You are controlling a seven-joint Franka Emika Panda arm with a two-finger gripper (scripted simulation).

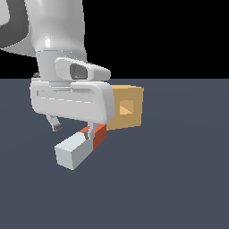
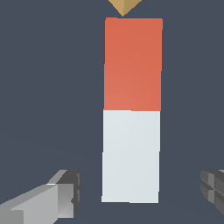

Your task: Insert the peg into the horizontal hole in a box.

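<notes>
While the peg (image 1: 80, 145) lies flat on the dark floor (image 1: 179, 179), it sits directly under the gripper (image 1: 74, 126), centred between the two fingers with clear gap on both sides. Jaws spread wide, nothing gripped. Red end points away toward the box (image 1: 127, 107), which sits just beyond the peg tip. Hole (image 1: 126, 108) visible in the box's front face.

The arm (image 1: 53, 27) is glossy white with rounded casings, a small grey-windowed camera block (image 1: 82, 70) sits on its wrist, and the gripper (image 1: 74, 126) has a broad white body with thin grey fingers (image 1: 56, 125).
</notes>
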